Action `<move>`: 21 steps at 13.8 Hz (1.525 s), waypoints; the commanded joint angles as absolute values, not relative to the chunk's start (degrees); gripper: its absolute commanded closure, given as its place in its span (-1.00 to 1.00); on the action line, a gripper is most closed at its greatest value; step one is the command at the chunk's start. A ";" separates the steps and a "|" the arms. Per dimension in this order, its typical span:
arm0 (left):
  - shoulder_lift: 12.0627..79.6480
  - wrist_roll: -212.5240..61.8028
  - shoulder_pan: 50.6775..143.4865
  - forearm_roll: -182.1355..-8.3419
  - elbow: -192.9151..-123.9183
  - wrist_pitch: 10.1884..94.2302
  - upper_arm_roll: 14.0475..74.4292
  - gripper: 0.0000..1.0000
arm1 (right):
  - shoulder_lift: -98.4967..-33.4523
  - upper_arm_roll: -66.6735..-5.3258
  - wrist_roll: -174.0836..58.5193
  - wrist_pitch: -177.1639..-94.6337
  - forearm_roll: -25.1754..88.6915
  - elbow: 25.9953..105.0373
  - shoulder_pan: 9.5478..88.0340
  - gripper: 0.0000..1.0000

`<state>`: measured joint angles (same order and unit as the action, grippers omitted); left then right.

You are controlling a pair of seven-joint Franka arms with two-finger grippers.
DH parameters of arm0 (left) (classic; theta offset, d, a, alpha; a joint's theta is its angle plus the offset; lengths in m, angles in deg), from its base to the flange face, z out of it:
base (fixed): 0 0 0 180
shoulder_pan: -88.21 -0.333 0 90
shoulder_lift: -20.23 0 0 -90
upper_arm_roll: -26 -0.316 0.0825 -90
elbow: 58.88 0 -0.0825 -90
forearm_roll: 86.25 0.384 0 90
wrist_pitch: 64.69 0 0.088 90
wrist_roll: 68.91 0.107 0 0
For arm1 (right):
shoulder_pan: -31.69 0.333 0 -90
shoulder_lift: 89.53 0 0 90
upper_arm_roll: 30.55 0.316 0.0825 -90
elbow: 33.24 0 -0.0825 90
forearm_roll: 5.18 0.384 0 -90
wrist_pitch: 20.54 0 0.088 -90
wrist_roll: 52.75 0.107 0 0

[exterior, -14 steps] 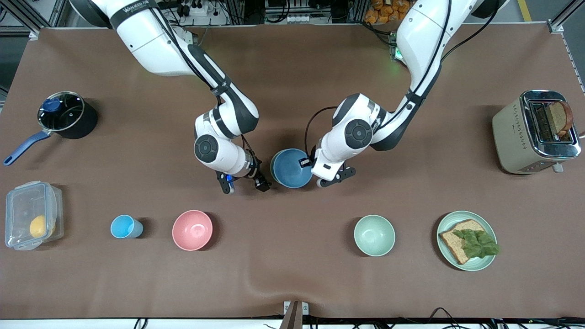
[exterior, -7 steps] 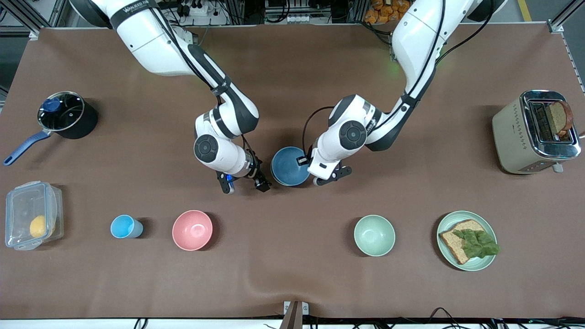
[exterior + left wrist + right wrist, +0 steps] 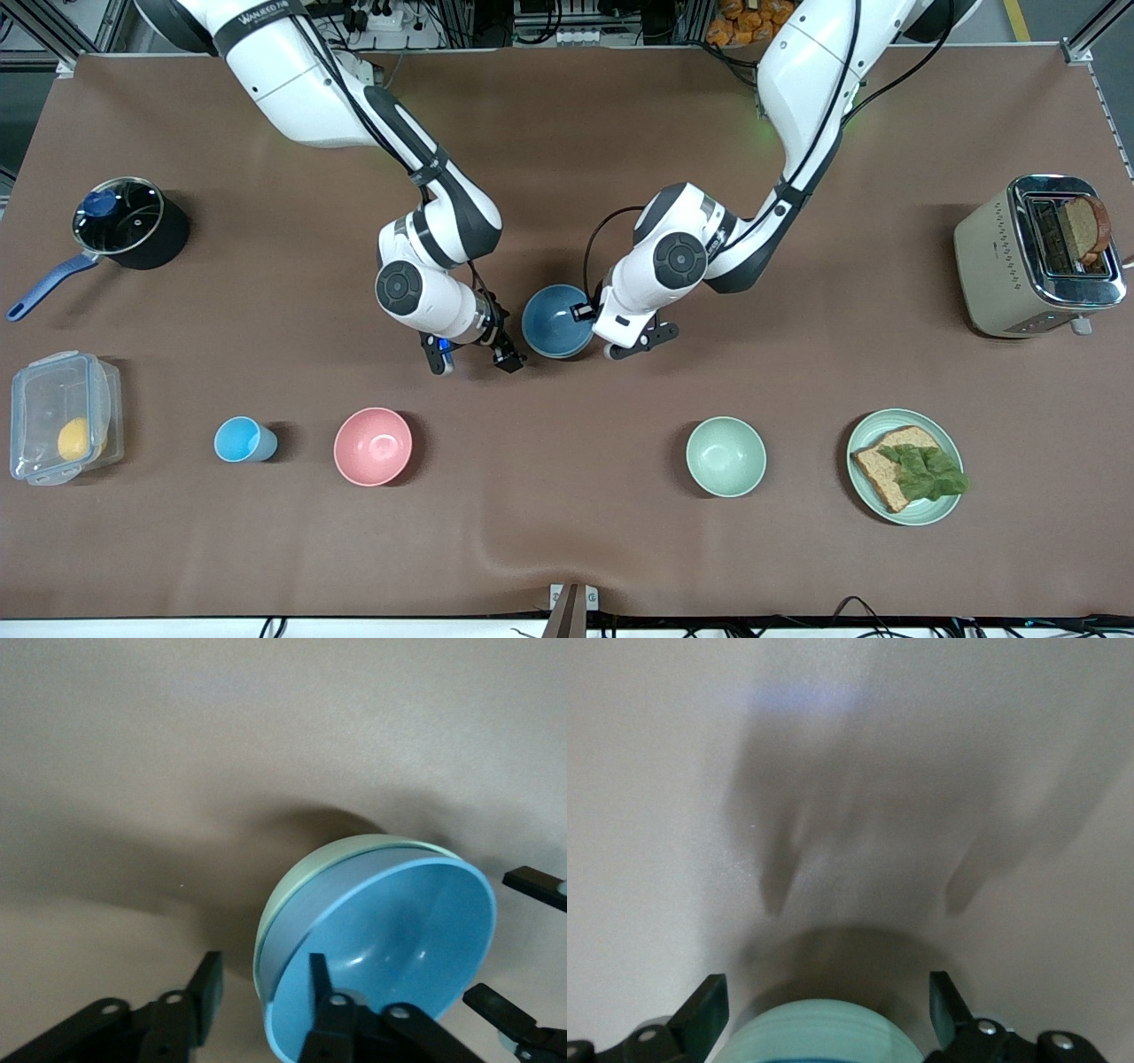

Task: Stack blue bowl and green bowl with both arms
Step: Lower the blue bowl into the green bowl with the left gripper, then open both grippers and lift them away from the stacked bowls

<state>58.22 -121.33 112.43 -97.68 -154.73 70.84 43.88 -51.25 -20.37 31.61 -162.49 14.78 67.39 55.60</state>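
The left gripper (image 3: 263, 980) was spread around the rim of the blue bowl (image 3: 399, 939), one finger (image 3: 319, 988) down inside it and the other outside, standing a little apart from the bowl's wall. The blue bowl sat tilted inside the green bowl (image 3: 301, 875), whose sage rim showed around one side. The pair rested on the brown table (image 3: 567, 133) near its middle, between the two arms' wrists. The right gripper (image 3: 472, 359) hung low just beside the stacked bowls, toward the right arm's end of the table, its fingers (image 3: 700, 1010) wide apart and holding nothing, with the green bowl's wall showing between them in the right wrist view. Nearer to the front camera stood a pink bowl (image 3: 373, 447) and a paler mint bowl (image 3: 726, 456), both well apart from the stack.
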 commanded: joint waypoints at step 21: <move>35.11 -106.90 104.74 -80.97 -144.84 36.49 39.89 -1.00 | -77.98 -19.92 -2.52 -146.87 12.77 77.49 41.56 -1.00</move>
